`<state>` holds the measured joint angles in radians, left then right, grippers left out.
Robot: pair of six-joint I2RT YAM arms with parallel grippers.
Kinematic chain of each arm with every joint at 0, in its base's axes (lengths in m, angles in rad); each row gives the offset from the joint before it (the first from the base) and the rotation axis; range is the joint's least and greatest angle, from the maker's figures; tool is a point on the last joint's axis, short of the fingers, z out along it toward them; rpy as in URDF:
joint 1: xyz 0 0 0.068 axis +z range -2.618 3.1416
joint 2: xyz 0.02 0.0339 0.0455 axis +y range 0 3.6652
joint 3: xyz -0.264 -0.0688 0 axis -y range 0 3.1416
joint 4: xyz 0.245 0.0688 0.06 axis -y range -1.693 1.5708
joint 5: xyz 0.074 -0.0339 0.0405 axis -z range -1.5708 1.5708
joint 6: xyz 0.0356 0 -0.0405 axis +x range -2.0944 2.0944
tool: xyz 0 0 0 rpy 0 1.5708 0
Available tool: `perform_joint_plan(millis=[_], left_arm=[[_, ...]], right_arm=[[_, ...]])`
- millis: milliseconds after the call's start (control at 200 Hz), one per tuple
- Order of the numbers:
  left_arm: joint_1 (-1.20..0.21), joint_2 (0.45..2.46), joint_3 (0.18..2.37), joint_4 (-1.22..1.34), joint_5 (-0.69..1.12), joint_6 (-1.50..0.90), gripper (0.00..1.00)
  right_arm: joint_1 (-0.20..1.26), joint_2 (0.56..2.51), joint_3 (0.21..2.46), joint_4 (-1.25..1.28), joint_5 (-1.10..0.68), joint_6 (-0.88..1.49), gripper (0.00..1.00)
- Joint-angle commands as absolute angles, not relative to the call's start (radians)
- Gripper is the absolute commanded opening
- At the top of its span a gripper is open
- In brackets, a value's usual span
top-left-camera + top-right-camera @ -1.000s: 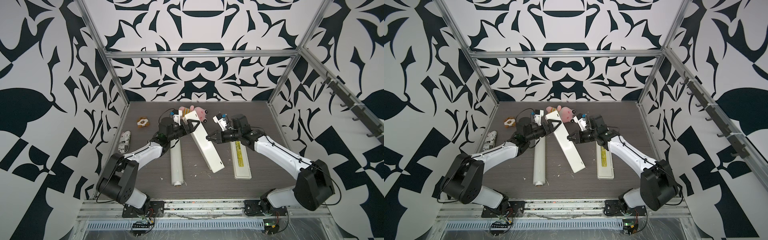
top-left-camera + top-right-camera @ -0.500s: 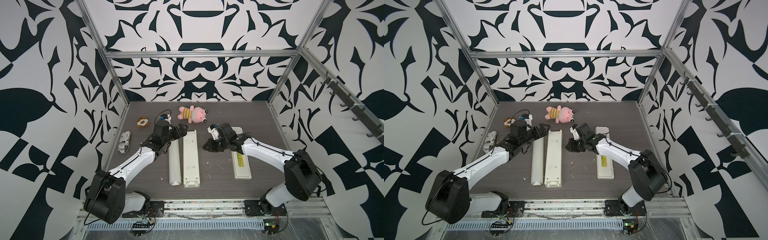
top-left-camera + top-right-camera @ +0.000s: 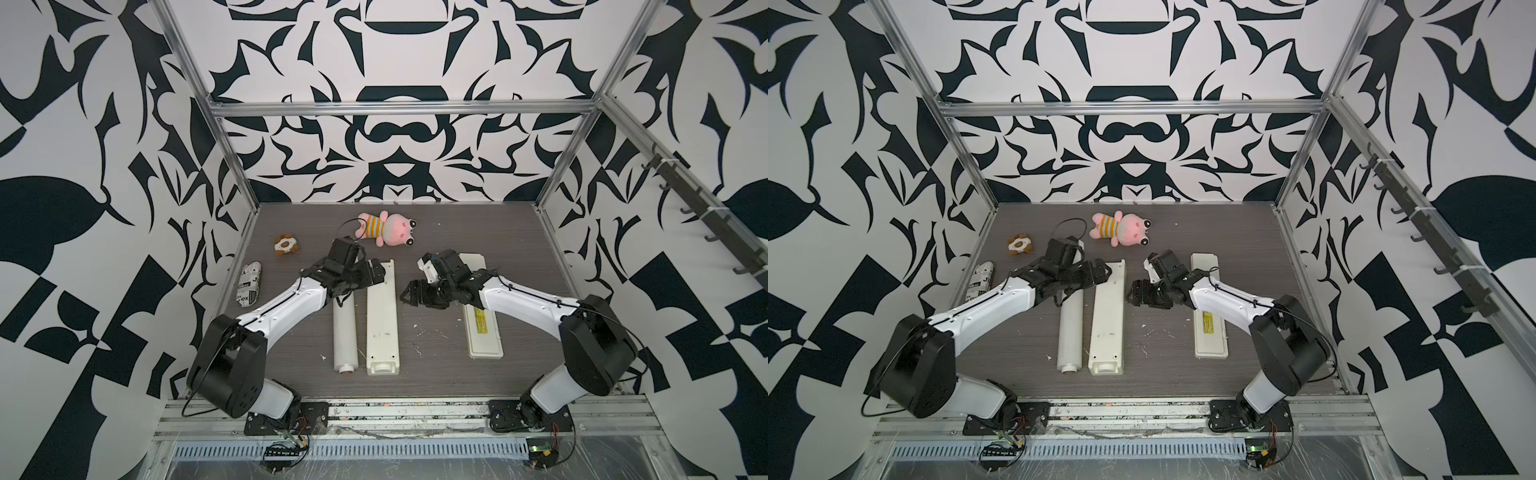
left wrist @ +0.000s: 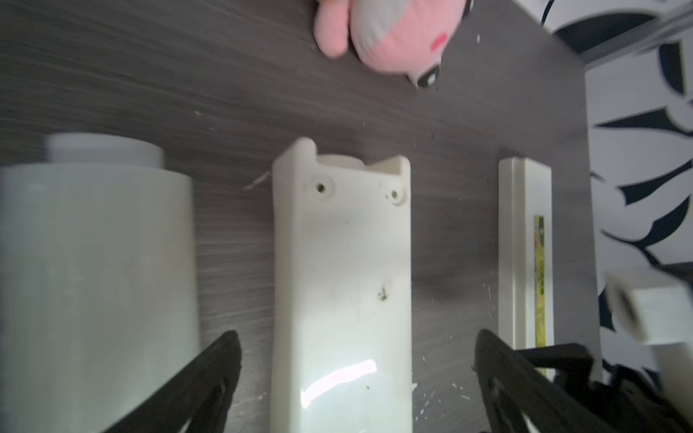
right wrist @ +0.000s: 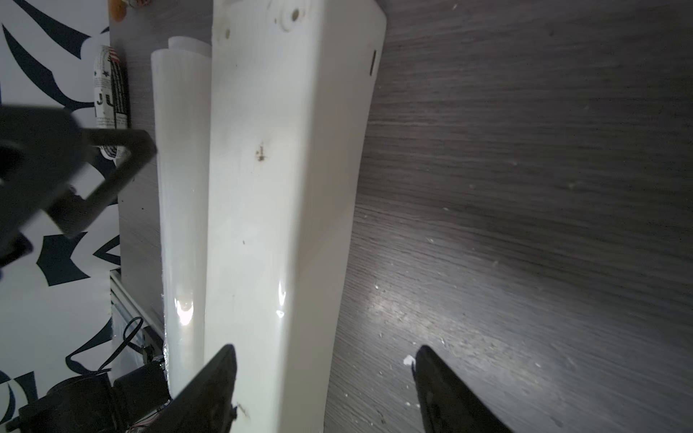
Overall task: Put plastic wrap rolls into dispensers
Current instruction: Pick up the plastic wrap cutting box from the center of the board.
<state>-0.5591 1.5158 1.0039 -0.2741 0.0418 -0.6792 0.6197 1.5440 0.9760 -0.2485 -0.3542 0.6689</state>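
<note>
**Item 1. Plastic wrap roll** (image 3: 345,328): long, slim, glossy white cylinder of film with a short core stub. It lies flat on the dark wood-grain table (image 3: 440,357), just outside one finger of the left gripper (image 3: 376,272). It is not in any dispenser.

**Item 2. Dispenser body** (image 3: 382,324): long, narrow, cream-white plastic box, parallel to the roll and just beside it. One end sits between the left jaws. Screw holes face up, so it appears to lie underside up with the trough hidden.

**Item 3. Lid piece** (image 3: 484,328): cream-white strip with a yellow label. It lies on the wrist side of the right gripper (image 3: 409,293), under that arm, well outside both pairs of jaws.

**Item 4. Left gripper:** jaws spread wide, straddling the body. No contact is visible and it holds nothing.

**Item 5. Right gripper:** jaws apart and empty. One finger is over the body's long edge, the other over bare table.

**Handling note (judgement):** the body likely needs turning trough-up before the roll goes in.
- Close squarely on its long sides, one gripper toward each end.
- Turn it away from the film so the cylinder is not knocked off line, then seat it flat.
- The glossy shell may slip, so grip well down the sides.
</note>
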Motion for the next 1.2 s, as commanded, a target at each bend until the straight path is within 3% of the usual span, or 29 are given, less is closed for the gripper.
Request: perform_joint_plan(millis=[0, 285, 685, 850, 1020, 1200], left_arm=[[-0.632, 1.62, 1.116, -0.481, -0.072, -0.649, 0.99], [-0.739, 1.915, 1.419, -0.8, -0.281, -0.607, 0.99], [-0.773, 2.012, 1.48, -0.832, -0.228, -0.567, 1.0], [-0.758, 1.944, 1.475, -0.768, -0.155, -0.574, 0.9], [-0.706, 1.806, 1.401, -0.613, 0.011, -0.601, 0.81], [-0.647, 1.675, 1.306, -0.415, 0.175, -0.697, 0.81]], right_arm=[[0.578, 1.431, 0.963, -0.298, -0.277, 0.636, 0.74], [0.529, 1.366, 0.884, -0.266, -0.32, 0.61, 0.74], [0.472, 1.344, 0.832, -0.22, -0.395, 0.586, 0.74], [0.469, 1.359, 0.832, -0.212, -0.437, 0.556, 0.73], [0.46, 1.375, 0.799, -0.11, -0.625, 0.514, 0.71], [0.457, 1.347, 0.75, 0.057, -0.772, 0.549, 0.7]])
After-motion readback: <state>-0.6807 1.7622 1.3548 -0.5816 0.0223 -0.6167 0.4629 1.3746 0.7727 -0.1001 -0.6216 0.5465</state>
